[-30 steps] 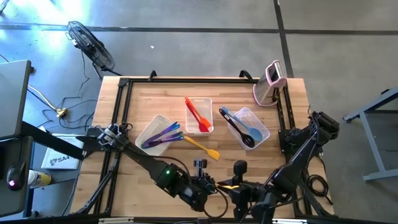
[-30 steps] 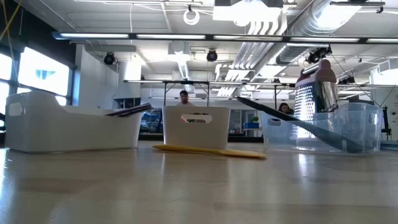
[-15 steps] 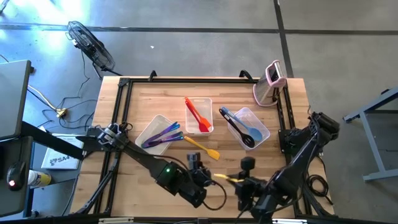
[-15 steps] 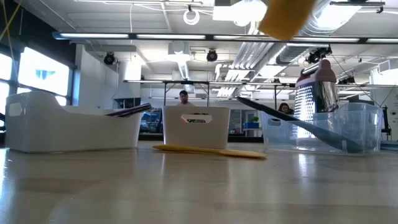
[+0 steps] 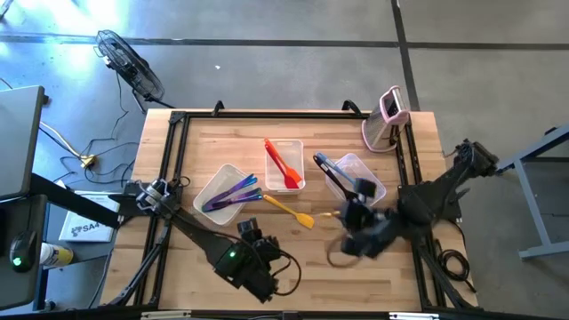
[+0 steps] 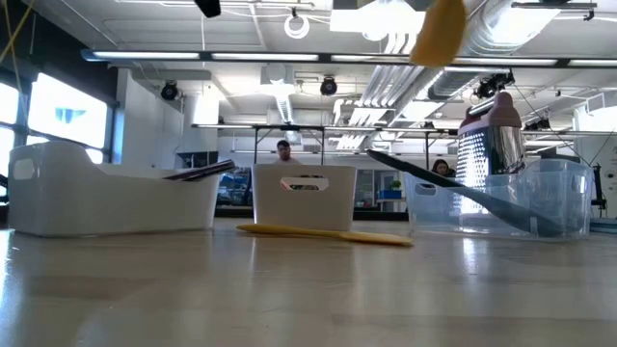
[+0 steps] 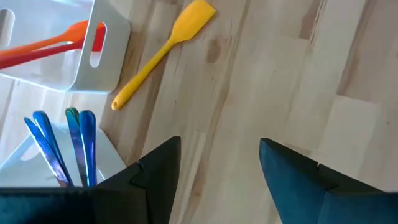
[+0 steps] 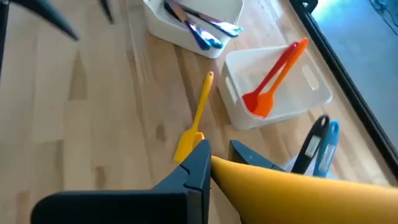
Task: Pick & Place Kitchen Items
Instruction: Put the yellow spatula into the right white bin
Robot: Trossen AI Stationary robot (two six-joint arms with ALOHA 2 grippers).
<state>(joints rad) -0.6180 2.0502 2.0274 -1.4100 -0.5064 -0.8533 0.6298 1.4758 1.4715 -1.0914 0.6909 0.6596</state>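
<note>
My right gripper hangs above the table beside the right tub and is shut on a yellow utensil, which also shows high up in the low view. My left gripper stands open near the front, with bare wood between its fingers. A yellow spatula lies flat on the table. The left tub holds purple and blue utensils. Red and orange spatulas lie in the middle tub. The right tub holds black and blue utensils. My right gripper pinches the yellow utensil between its two fingers; which end of it they have, I cannot tell. The fingers slant down toward the table's far left. The utensil runs back under the gripper and is lifted well clear of the table.
An upright pink-and-white gadget stands at the far right corner. A black frame runs along the table's left, far and right sides. Bare wood lies along the near edge. People show in the room beyond.
Both grippers met on the yellow utensil at the near edge. My left gripper has let go of it and drawn back toward the left and far side. My right gripper has carried the utensil toward the far edge, turning as it went.
</note>
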